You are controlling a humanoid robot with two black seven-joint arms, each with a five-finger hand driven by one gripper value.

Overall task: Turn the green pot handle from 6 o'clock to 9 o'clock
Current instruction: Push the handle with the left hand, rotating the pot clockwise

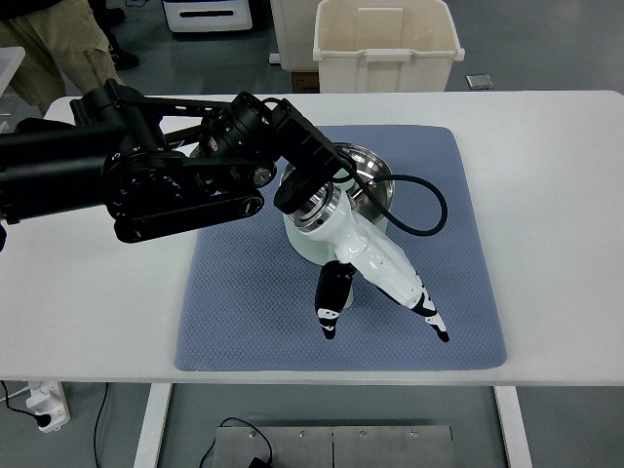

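Left arm reaching in from left, hand point(375, 283) angled down, fingers point(331, 310) spread

Blue mat point(234, 322) on white table point(546, 244) — cream bin point(385, 49) beyond.

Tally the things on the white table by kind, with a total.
Blue mat: 1
Green pot, mostly hidden under the left hand: 1
Total: 2

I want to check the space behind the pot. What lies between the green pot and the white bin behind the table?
In the top view, only blue mat and bare white table lie between the green pot and the white bin.
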